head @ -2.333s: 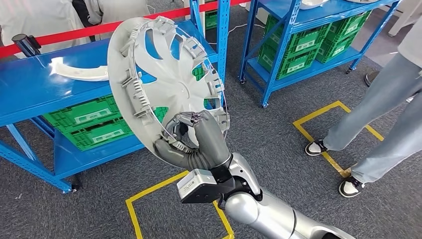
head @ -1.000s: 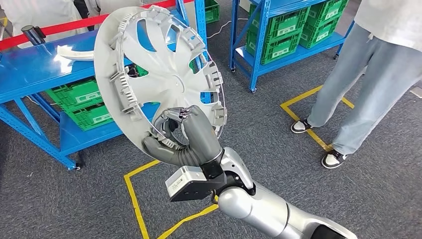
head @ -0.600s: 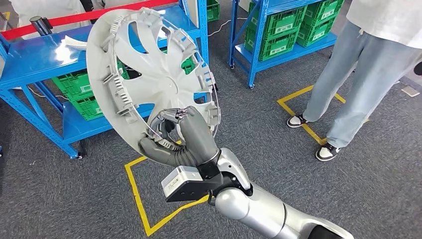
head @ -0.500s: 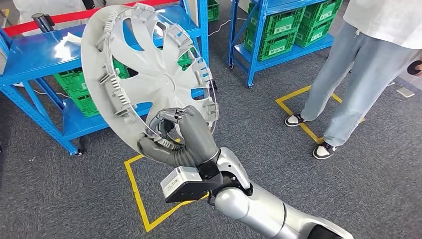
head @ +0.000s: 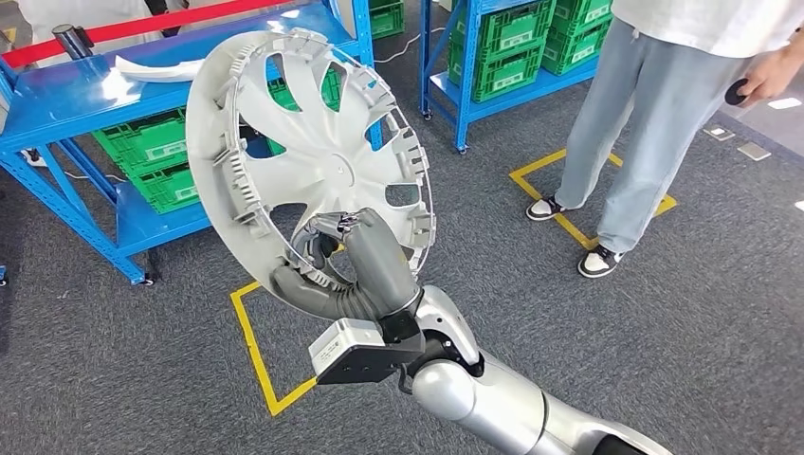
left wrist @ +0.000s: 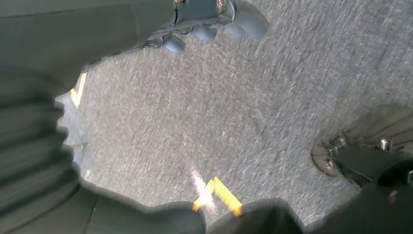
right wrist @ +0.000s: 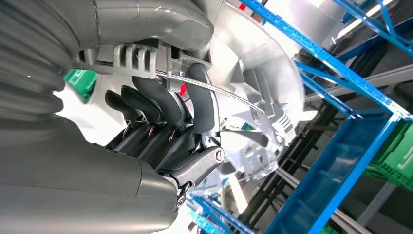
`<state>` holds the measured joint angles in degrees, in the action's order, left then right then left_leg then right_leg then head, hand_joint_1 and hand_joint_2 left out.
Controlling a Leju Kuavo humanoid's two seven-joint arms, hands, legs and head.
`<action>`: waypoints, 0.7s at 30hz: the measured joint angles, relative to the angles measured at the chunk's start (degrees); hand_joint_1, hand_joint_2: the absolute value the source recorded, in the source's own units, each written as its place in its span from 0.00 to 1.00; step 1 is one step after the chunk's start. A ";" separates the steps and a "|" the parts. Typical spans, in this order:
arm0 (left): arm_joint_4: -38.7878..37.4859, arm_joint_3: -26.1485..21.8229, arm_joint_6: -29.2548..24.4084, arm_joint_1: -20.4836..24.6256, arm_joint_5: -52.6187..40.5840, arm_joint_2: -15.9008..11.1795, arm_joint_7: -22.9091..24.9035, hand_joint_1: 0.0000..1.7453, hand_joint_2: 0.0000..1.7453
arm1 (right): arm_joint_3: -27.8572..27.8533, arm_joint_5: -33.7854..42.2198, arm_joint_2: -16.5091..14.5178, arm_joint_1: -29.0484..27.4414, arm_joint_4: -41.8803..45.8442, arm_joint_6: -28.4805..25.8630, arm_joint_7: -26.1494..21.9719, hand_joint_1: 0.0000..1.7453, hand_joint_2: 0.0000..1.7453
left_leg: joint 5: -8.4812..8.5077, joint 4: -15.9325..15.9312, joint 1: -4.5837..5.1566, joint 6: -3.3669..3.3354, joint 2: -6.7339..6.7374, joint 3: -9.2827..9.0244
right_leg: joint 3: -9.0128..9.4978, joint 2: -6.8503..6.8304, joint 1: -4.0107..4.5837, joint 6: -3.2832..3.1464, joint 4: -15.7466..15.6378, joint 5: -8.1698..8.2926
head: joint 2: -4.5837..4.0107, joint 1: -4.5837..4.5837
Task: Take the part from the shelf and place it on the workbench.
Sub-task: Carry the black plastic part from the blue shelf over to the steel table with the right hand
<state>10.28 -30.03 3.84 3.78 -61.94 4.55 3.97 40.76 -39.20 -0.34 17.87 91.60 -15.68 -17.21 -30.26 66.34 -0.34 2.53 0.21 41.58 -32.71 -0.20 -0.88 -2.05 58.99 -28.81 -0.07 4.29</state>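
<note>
Head view: the right hand (head: 356, 275) grips the grey wheel cover (head: 303, 161) at its six-o'clock rim, holding it tilted above the carpet, blue shelf (head: 85, 90) at ten o'clock. Right wrist view: dark fingers (right wrist: 160, 105) curl through the cover's rim. Left wrist view: the left hand (left wrist: 44, 161) is blurred; I cannot tell its state.

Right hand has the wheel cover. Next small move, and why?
Probably keep carrying it, grip unchanged: the right hand grips the wheel cover by its rim, tilted in mid-air above the carpet, resting on no surface. A person stands nearby, so move slowly.
</note>
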 joint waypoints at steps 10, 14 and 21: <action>0.24 0.00 0.14 0.60 -0.06 0.11 -0.04 0.00 1.00 | -0.55 -0.64 -0.14 -0.68 0.44 0.80 0.05 1.00 1.00 | -2.61 -9.71 0.61 -1.55 -0.41 -15.78 | -6.41 -0.22 -0.02 1.97 -0.29 7.18 | 0.00 0.21; 0.15 -0.02 0.32 0.41 -0.07 0.31 0.03 0.00 1.00 | -0.95 -0.77 -0.02 -0.67 0.44 1.01 -0.22 1.00 1.00 | 0.44 -10.09 0.42 -3.46 0.05 -13.38 | -8.07 0.05 -0.24 3.09 2.38 3.86 | -0.01 0.25; 0.11 -0.04 0.29 0.37 -0.24 0.55 -0.54 0.00 1.00 | -1.20 -0.70 0.19 -0.69 0.32 1.07 -0.22 1.00 1.00 | 5.27 -8.63 0.55 -3.65 0.32 -5.69 | -4.69 0.12 -0.14 3.19 12.41 -0.59 | -0.01 0.39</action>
<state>10.39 -30.08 4.13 4.15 -62.18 5.10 3.43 39.56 -39.89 -0.15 17.19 91.91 -14.62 -17.43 -24.99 57.70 0.21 -1.12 0.53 35.90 -37.41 -0.07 -1.02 1.15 71.41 -29.40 -0.08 4.68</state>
